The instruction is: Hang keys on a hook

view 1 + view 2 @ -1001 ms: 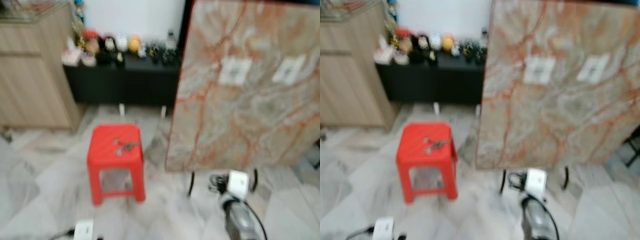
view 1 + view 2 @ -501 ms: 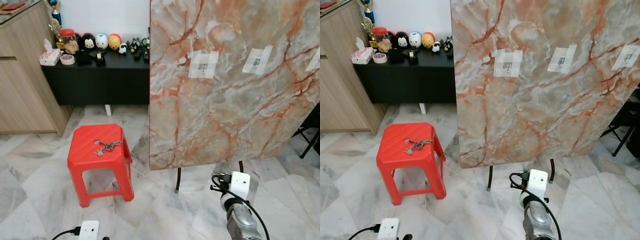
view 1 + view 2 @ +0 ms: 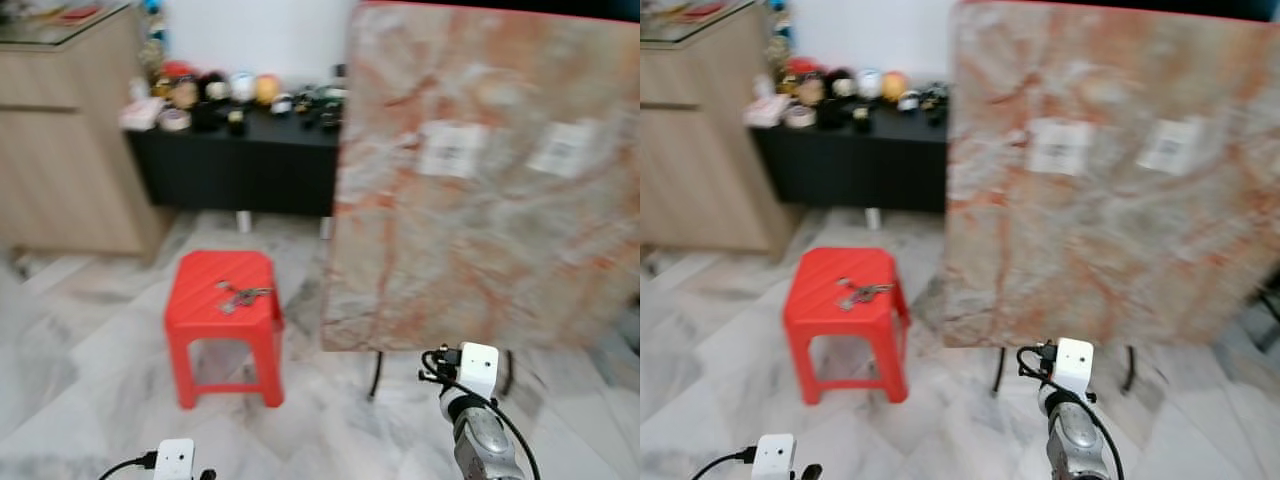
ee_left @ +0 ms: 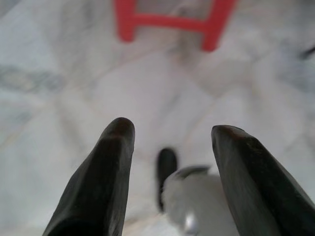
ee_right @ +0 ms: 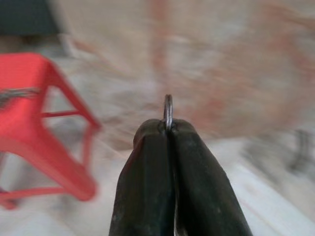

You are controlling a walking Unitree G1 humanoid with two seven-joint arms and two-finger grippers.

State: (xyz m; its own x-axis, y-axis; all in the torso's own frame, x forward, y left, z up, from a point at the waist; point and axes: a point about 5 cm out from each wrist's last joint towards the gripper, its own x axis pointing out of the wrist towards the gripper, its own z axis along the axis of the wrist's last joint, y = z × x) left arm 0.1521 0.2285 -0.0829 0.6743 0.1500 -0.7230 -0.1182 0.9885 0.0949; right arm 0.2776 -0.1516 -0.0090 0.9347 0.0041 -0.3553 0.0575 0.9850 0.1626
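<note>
A bunch of keys (image 3: 238, 295) lies on top of a red plastic stool (image 3: 205, 285) standing on the marble floor. To its right a marble-patterned board (image 3: 480, 240) stands upright, carrying two pale taped patches (image 3: 452, 148); the blur hides any hooks on them. My right arm (image 3: 478, 440) hangs low in front of the board. In the right wrist view my right gripper (image 5: 168, 125) is shut on a small metal ring (image 5: 168, 109) that pokes out between the tips. My left gripper (image 4: 170, 130) is open above the floor, with the stool's legs (image 4: 172, 22) beyond it.
A low black cabinet (image 3: 240, 165) topped with small figurines stands against the back wall. A wooden cabinet (image 3: 70, 150) is at the left. The board rests on thin black legs (image 3: 376, 375). Open floor lies between me and the stool.
The whole picture has shifted right and blurred, so the camera has swung. The keys still lie on the stool and both arms have moved a little.
</note>
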